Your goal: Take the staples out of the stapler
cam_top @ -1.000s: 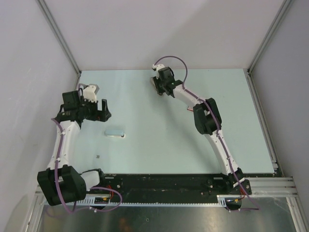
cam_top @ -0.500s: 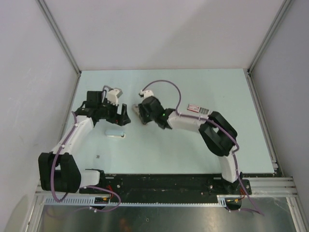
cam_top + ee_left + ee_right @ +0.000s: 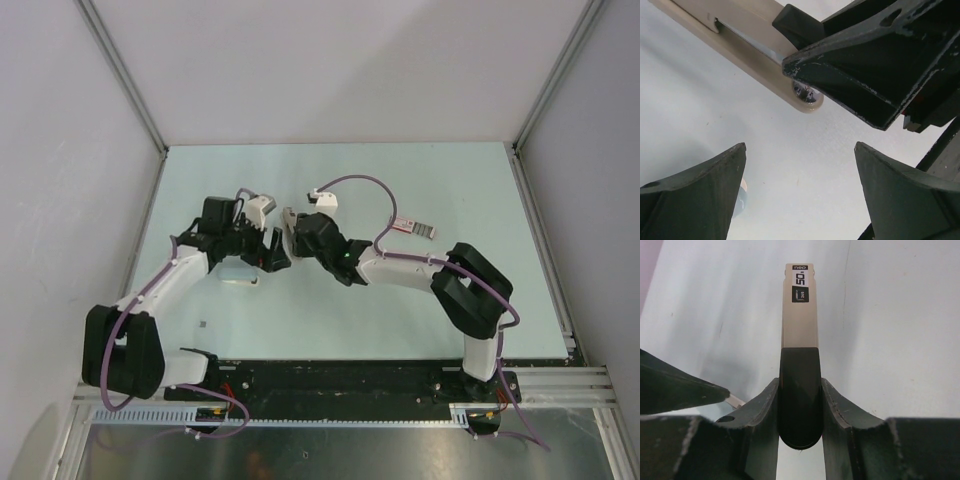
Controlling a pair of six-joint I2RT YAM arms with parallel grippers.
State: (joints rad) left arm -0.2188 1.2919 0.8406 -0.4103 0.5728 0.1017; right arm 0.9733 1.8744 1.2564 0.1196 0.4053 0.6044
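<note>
Stapler (image 3: 799, 315) clamped in right gripper (image 3: 799, 390), left gripper (image 3: 800, 150) spread wide

In the right wrist view, the black rear end of the stapler is pinched between the two fingers at lower centre, and the beige body is seen running straight up the frame. The left gripper's fingers are held wide apart, just below the stapler's beige tip at the upper left of the left wrist view. From above, both grippers are seen meeting left of centre, beside a pale blue block (image 3: 238, 276); a pink-and-white box (image 3: 412, 227) lies right of centre.

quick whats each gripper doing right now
left gripper: open, holding nothing
right gripper: closed on the stapler
</note>
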